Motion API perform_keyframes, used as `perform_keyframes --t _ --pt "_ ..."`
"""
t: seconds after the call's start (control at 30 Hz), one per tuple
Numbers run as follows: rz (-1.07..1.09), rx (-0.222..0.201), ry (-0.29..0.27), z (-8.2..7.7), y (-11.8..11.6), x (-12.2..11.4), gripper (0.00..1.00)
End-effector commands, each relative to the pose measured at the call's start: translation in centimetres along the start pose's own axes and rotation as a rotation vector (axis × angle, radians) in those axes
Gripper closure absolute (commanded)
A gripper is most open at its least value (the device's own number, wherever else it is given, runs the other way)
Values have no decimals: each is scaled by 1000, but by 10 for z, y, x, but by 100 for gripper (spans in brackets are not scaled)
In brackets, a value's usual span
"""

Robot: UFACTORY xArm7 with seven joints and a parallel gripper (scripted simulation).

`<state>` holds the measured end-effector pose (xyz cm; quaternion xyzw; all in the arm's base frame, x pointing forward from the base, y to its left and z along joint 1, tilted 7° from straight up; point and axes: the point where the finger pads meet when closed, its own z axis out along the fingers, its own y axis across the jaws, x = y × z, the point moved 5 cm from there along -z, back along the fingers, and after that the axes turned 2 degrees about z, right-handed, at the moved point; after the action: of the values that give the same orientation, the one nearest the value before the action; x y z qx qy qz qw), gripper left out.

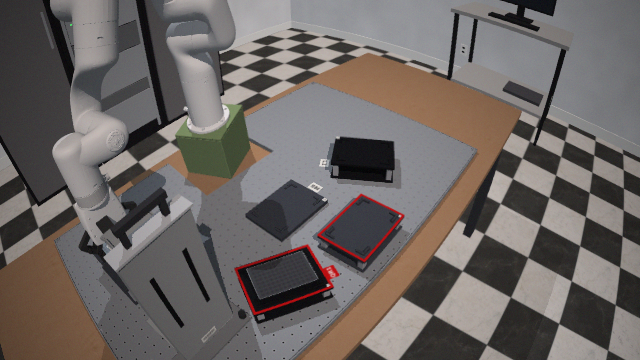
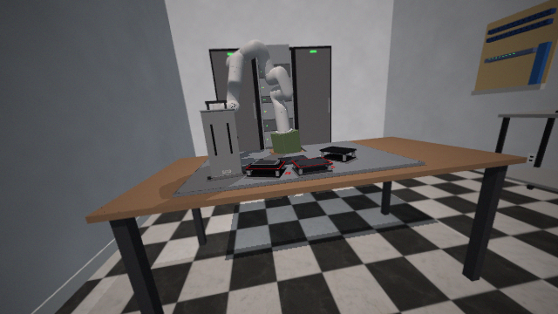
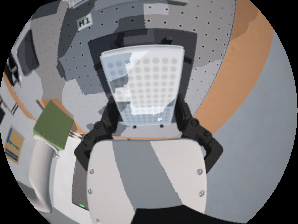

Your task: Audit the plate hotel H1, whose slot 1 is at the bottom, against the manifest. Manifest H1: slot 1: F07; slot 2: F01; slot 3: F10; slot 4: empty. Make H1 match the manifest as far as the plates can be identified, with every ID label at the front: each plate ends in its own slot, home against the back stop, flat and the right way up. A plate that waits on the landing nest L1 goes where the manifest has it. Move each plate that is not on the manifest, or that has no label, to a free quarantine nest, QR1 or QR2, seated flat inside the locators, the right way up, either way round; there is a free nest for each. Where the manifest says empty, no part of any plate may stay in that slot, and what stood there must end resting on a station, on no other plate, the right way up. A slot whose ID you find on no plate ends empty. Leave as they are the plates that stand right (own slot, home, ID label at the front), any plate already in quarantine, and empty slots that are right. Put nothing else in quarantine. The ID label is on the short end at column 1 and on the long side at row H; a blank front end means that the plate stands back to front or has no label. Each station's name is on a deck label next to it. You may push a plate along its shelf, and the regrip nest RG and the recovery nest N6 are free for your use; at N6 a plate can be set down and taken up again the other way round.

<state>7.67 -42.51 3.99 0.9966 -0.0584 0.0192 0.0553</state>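
Fingers of the gripper (image 3: pixel 147 125) are set wide across the near end of a pale well plate (image 3: pixel 148 83), one black finger at each long side, so I take it the plate is clamped where it sits by the plate hotel (image 1: pixel 172 272) at the left end of the deck. From above, the wrist is down behind the hotel, below its black carry handle (image 1: pixel 140 215); whether the plate lies on a hotel shelf, and which one, or in a nest behind I cannot tell. My guess is that this is the pick of one plate, and the next move needs a straight path, level if it is on a shelf or upward if it is in a nest, until the plate is free, then a carry to wherever its ID sends it.

Moving right: one red-framed nest (image 1: pixel 285 277) already carries a grey plate (image 1: pixel 282 274), with a red deck tag (image 1: pixel 332 272) beside it, too small to read. The second red-framed nest (image 1: pixel 361 226) looks free. Small white deck labels sit by the flat dark nest (image 1: pixel 286 207) and the raised black nest (image 1: pixel 362 157); neither is legible. In the wrist view a deck label (image 3: pixel 84 22) beyond the plate seems to read H1. No ID on the held plate is visible.
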Motion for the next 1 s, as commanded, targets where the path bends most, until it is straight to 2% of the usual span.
perform_keyframes --t 0.0,0.97 --pt "0 -3 1 -1 1 0 100" --pt "0 -4 1 -4 1 0 100"
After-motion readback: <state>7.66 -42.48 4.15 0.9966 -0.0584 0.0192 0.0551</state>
